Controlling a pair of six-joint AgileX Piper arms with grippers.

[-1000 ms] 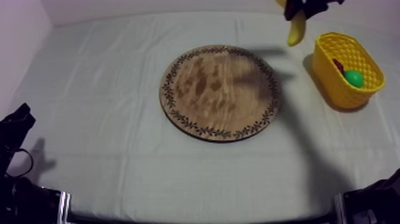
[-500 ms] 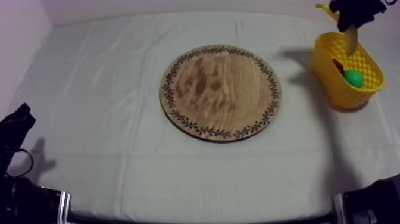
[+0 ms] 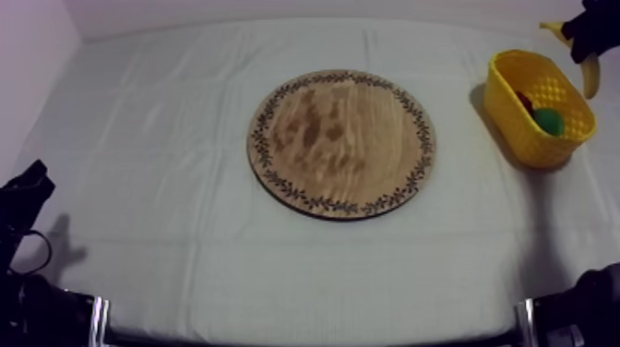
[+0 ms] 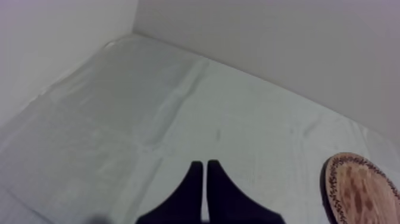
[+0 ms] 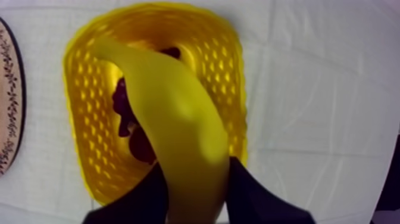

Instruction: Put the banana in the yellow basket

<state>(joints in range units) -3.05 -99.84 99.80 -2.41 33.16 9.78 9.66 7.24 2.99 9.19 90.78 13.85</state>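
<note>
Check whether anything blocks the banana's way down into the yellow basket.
Nothing visible does. The right gripper is shut on the banana over the yellow basket, whose mouth is open. A green fruit and dark fruit already lie inside, leaving room beside them.

My left gripper (image 4: pixel 205 167) hangs over the cloth-covered table (image 4: pixel 137 113), its two black fingers lying together as a narrow wedge with nothing between them. The wooden board (image 4: pixel 362 193) lies well apart, its patterned rim showing.
</note>
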